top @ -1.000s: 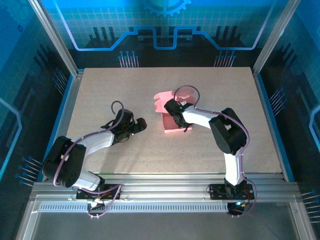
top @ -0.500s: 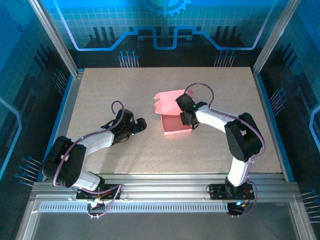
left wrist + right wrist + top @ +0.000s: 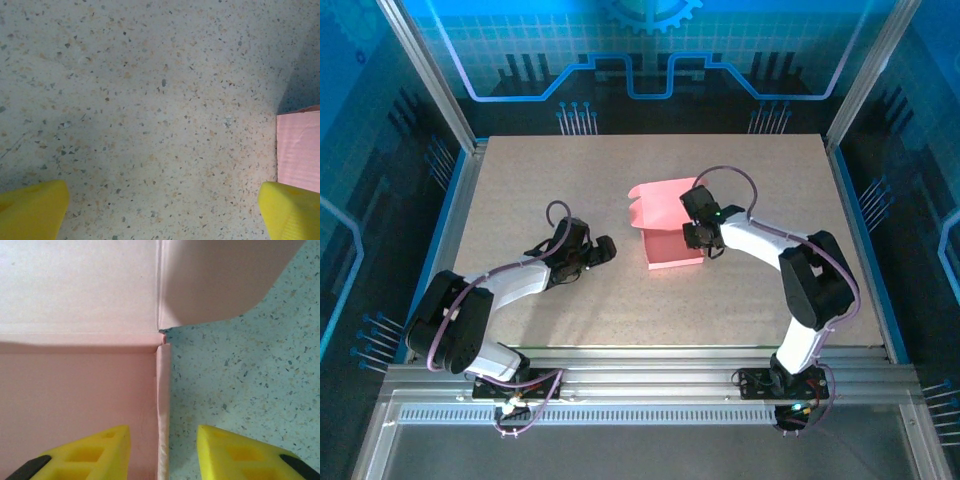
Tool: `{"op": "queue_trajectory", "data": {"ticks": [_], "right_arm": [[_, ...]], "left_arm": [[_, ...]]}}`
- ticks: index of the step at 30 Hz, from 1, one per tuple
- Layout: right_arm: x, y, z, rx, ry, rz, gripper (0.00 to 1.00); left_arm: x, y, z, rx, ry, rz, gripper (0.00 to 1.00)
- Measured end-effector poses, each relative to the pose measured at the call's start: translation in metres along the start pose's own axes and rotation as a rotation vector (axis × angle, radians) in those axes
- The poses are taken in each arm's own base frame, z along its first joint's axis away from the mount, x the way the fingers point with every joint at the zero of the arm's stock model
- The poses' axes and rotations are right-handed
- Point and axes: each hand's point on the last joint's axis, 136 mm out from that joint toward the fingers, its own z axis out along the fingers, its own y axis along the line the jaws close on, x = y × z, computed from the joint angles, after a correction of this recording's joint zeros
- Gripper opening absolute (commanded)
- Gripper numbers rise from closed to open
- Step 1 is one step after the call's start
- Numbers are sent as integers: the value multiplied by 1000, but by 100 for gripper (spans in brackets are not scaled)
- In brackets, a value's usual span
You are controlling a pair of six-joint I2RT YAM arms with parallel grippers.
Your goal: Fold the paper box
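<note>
the pink thin-card paper box [image 3: 665,228] sits about midway between the left and right edges of the speckled grey bench [image 3: 520,180], slightly nearer the far edge. it is partly formed: low walls stand around a flat floor, and a wide lid flap [image 3: 660,197] with rounded tabs lies open towards the far edge.

the right claw [image 3: 162,452] straddles the box's right side wall [image 3: 162,400], one yellow finger [image 3: 95,452] over the pink floor and the other above bare bench. its jaws are narrowly apart with a gap on each side of the card, so nothing is pinched. that placement probably suits squeezing or creasing this wall upright beside the corner where the flap begins.

the left claw [image 3: 160,215] hovers low over bare bench just left of the box, jaws wide and empty, likely parked to brace the box's left side [image 3: 299,150].
</note>
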Motion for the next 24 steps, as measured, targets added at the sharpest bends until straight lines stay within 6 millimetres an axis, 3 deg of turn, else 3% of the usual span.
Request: {"op": "queue_trajectory", "data": {"ticks": [6,12,14,20,24], "right_arm": [[-12,2,-34,-94,-114,-82,60],[-49,-11,-69,-267,-263,-115,66],[-57,-17,-76,-318,-299,-137,67],[-59,-20,-86,-446,-319,-225,66],[-60,-12,-94,-499,-331,-280,66]], "left_arm": [[-14,-17,-8,49,-37,108,99],[-50,-78,-26,238,-103,297,99],[-62,-106,-32,315,-115,388,94],[-83,-160,-36,434,-74,657,88],[-95,-175,-26,430,-14,784,75]]}}
